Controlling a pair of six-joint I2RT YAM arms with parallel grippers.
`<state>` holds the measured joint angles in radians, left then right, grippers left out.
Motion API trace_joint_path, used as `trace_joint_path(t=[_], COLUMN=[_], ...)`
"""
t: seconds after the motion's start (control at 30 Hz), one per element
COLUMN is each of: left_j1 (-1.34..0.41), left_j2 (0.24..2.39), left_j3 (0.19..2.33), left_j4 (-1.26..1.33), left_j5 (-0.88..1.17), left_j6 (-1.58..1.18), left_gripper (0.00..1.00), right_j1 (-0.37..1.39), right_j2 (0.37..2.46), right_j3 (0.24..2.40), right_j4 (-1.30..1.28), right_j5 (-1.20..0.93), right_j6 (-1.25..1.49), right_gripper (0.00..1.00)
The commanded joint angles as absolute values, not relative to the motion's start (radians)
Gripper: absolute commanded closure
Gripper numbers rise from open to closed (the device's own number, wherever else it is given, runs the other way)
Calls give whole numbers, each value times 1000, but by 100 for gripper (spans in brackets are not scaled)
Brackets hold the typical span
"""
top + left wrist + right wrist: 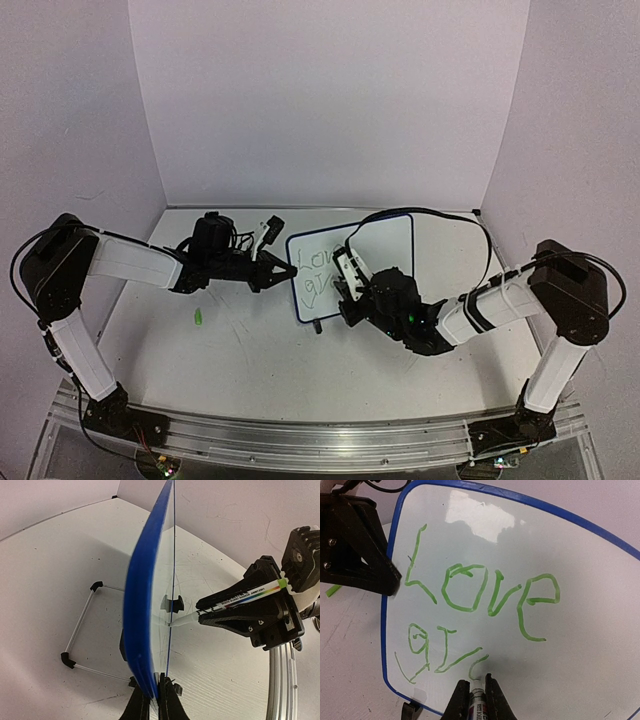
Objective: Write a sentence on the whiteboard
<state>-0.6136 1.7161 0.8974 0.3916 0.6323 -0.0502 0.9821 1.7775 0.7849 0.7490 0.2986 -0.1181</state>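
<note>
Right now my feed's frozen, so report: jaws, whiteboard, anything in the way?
Left jaws shut on whiteboard edge, board standing. Right jaws shut on marker, tip on board. Sentence: "Love" done, second line begun. No obstruction seen.

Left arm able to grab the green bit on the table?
Probably not now: the left end effector is shut on the whiteboard edge, steadying it. Nothing else blocks the green bit.

whiteboard [385, 245] on table [250, 360], marker [245, 596] against whiteboard
</note>
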Motion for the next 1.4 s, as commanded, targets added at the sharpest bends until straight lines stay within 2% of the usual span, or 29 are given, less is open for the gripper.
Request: trace_joint_path(t=[0.0, 1.37], left_j1=[-607, -609], left_j2=[1729, 1744], left_j3=[924, 936], left_j4=[355, 345], left_j5=[579, 598], left_j6=[38, 41], left_gripper=[100, 100], right_j1=[954, 947], right_j2=[1771, 1731], right_j3=[779, 831], right_j4=[755, 828], right_j5=[396, 371], right_j6=[-107, -175], right_gripper=[100, 100])
